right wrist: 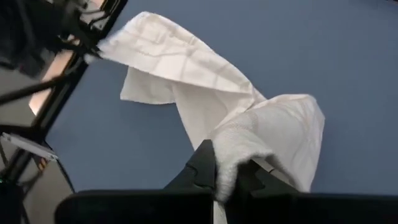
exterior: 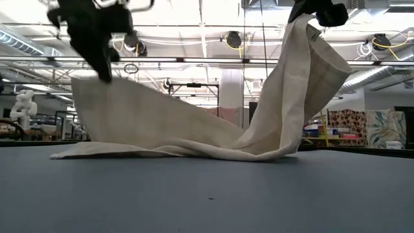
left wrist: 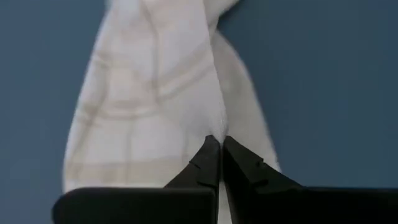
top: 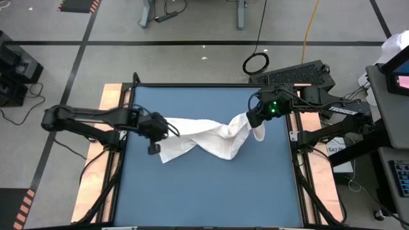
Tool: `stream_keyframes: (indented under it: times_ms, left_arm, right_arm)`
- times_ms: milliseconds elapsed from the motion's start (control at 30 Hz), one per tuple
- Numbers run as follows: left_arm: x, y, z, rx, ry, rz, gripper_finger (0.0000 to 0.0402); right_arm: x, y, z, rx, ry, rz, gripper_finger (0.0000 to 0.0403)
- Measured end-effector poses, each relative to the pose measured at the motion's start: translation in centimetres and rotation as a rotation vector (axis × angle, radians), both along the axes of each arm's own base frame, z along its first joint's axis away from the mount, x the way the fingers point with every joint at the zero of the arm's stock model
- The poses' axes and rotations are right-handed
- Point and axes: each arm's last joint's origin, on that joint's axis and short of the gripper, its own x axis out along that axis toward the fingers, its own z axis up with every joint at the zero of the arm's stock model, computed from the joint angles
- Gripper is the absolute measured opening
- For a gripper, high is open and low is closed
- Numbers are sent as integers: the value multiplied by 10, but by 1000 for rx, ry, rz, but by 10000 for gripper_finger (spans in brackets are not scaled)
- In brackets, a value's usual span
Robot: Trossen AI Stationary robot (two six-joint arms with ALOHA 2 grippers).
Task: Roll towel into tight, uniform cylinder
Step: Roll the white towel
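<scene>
The towel [top: 204,137] hangs in a slack, crumpled span above the blue table [top: 211,191], its middle sagging onto the surface between the two claws. The left gripper [left wrist: 216,155] is clamped on one end, cloth trailing away ahead of its fingertips. The right gripper [right wrist: 231,171] pinches the opposite end, bunched cloth draping below it. Judgement: both ends are held apart and raised to pull the cloth straight and flat; no roll is yet formed.

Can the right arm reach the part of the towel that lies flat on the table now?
Probably not now: the right gripper has its fingers shut on the towel, holding one end raised. It must release first.
</scene>
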Motion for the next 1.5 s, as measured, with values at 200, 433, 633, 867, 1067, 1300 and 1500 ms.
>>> stream_keyframes:
  times_ms: [200, 433, 633, 867, 1067, 1300, 1500]
  left_arm:
    - [-26, 2, 46, -16, -94, 133, 13]
    - [-39, 16, 87, 179, -252, 401, 13]
    - [-48, 28, 134, 358, -433, 572, 13]
    - [-49, 47, 170, 542, -606, 598, 12]
    - [-42, 73, 148, 492, -444, 599, 12]
    - [-37, 68, 142, 95, -519, 345, 12]
    - [-54, 46, 161, -354, -698, 110, 12]
  right_arm:
    - [-3, 6, 2, 67, -14, 211, 0]
    - [-36, 9, 10, 132, -3, 103, 0]
    - [-78, 25, 54, 261, -220, 89, 0]
    - [-110, 22, 95, -21, -392, -112, 0]
    - [-102, 15, 76, -280, -169, -265, 0]
    - [-79, 30, 54, 19, -41, 10, 0]
    - [-68, 51, 62, 222, -150, 292, 0]
